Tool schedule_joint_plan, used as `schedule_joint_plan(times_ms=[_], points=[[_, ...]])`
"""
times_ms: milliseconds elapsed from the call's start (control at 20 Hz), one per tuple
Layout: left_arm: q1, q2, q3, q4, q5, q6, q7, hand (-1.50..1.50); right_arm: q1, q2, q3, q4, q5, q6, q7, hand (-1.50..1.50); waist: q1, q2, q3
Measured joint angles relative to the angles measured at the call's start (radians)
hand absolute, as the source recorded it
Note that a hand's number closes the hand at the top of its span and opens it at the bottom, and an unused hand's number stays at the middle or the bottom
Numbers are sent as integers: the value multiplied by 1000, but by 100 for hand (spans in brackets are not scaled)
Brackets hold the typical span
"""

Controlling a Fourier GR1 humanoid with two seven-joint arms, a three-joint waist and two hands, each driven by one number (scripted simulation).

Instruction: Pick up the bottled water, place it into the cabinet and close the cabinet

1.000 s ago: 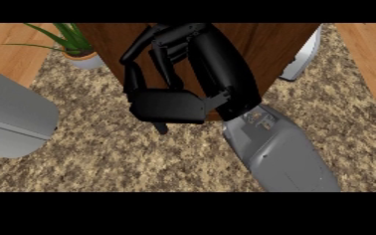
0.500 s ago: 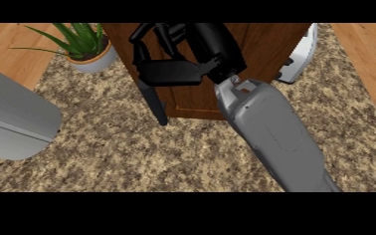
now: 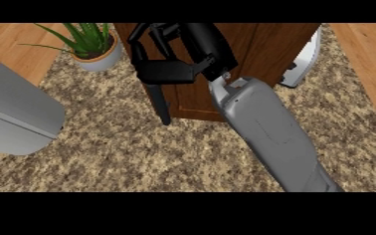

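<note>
Your right robot hand [image 3: 172, 59] is reaching up against the brown cabinet [image 3: 257, 50] on the speckled bench [image 3: 147, 154], its fingers curling, though you cannot tell whether they are holding anything. The bottled water is showing nowhere. Your left forearm [image 3: 22, 112] is entering at the left edge, its hand cut off. A potted plant [image 3: 92, 45] is standing left of the cabinet.

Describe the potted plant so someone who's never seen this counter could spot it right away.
Start at the brown wooden cabinet at the back of the speckled counter. Just left of it stands the potted plant: the only green thing here, spiky leaves rising from a pale round pot.
</note>
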Motion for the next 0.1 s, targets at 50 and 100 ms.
schedule_joint_plan(times_ms=[50, 100], points=[[-4, 2, 0, -2, 1, 1, 3, 150, -4, 0, 0, 7, -4, 5, -7, 150, 3, 0, -1], [-6, 1, -1, -4, 1, 1, 5, 150, -5, 0, -1, 13, -8, 10, -17, 150, 5, 0, -3]])
